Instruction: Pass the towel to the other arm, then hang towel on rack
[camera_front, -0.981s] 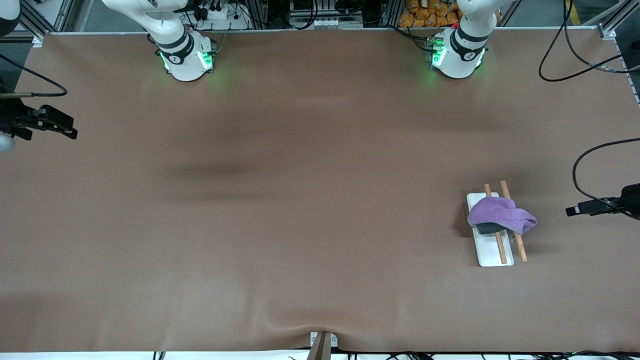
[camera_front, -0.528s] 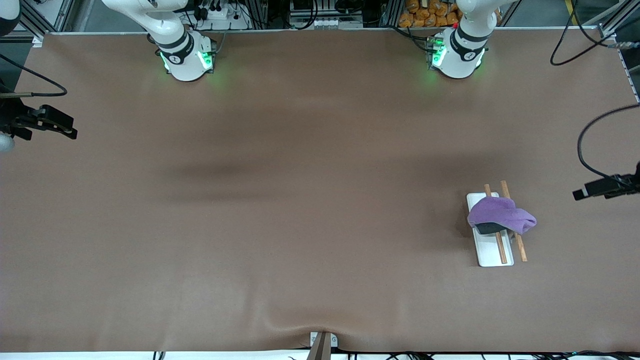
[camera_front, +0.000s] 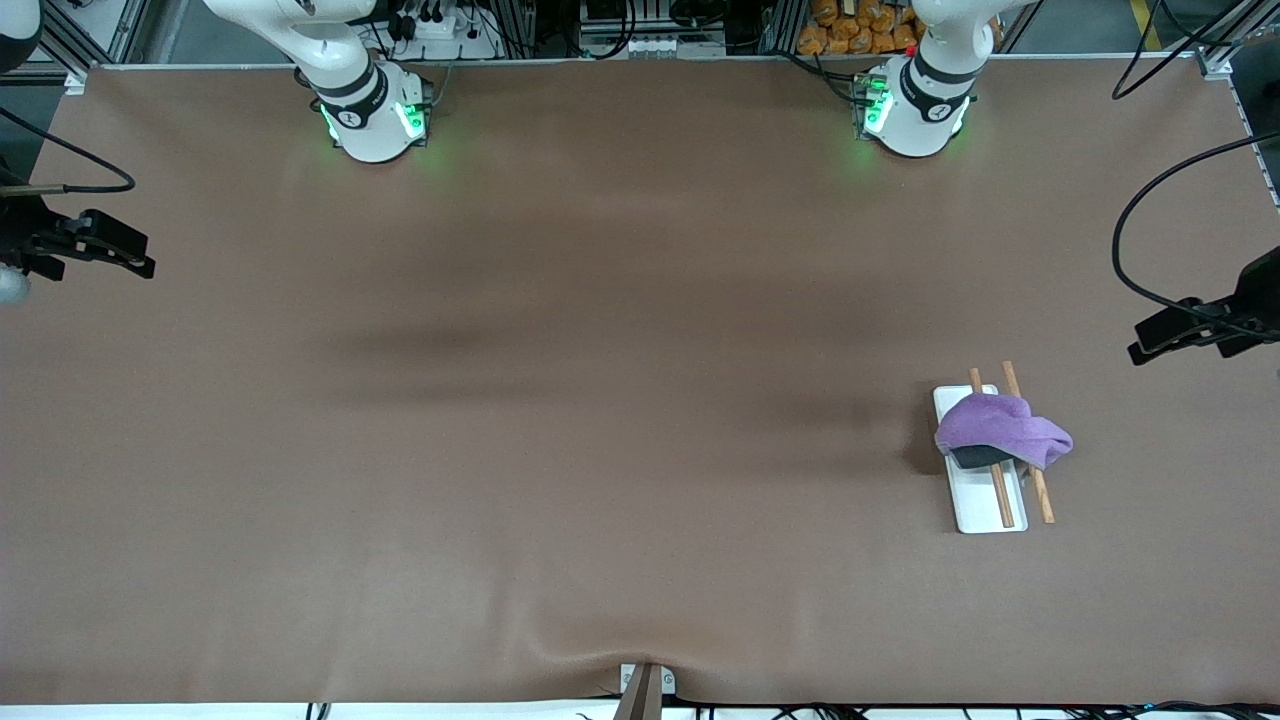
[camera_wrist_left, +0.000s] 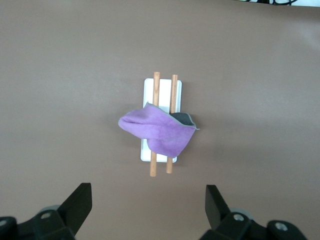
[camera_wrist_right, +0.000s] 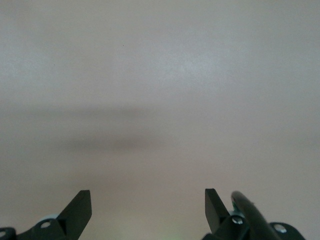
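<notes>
towel: the lilac towel (camera_front: 1003, 429) lay draped across both wooden rods of the rack, one end hanging past the outer rod toward the left arm's end of the counter; its darker grey underside showed at the fold nearer the front camera
rack: the rack (camera_front: 985, 500) stood on the brown counter (camera_front: 600, 400) toward the left arm's end, its white base flat, the two rods parallel, their ends sticking out from under the cloth on both sides
left tool: the left tool (camera_wrist_left: 148, 210) was up in the air over the counter's edge at the left arm's end, well apart from the rack; its two black fingers (camera_wrist_left: 80, 200) were spread wide, released, with nothing between them; in the left wrist view the rack and towel lay past the fingertips, untouched
right tool: the right tool (camera_wrist_right: 148, 210) waited over bare counter at the right arm's end, fingers (camera_wrist_right: 80, 205) likewise spread wide and empty; a black cable ran beside one finger
contact: neither tool touched the towel or the rack
</notes>
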